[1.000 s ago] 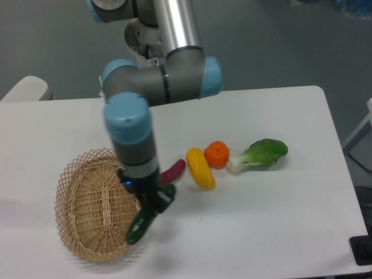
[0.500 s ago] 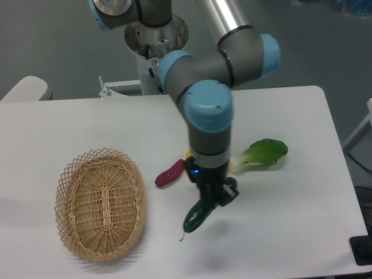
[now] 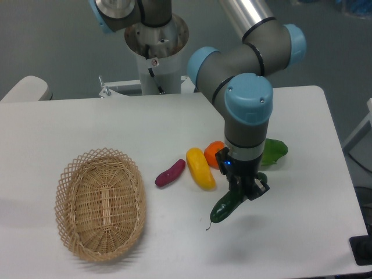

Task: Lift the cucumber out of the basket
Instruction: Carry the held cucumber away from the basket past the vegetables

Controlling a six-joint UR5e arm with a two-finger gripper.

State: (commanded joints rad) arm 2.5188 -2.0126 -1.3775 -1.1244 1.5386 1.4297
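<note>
Dark green and glossy, the cucumber (image 3: 227,203) hangs clamped in the end effector (image 3: 247,190) above the desk (image 3: 302,232), well to the right of the wicker basket (image 3: 100,203), so the pick-up looks done, nothing left but holding on.

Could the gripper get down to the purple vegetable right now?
Probably not yet: the gripper is shut on the cucumber, so its jaws are occupied. The purple vegetable itself lies in the open on the table between the basket and the yellow vegetable, uncovered.
</note>
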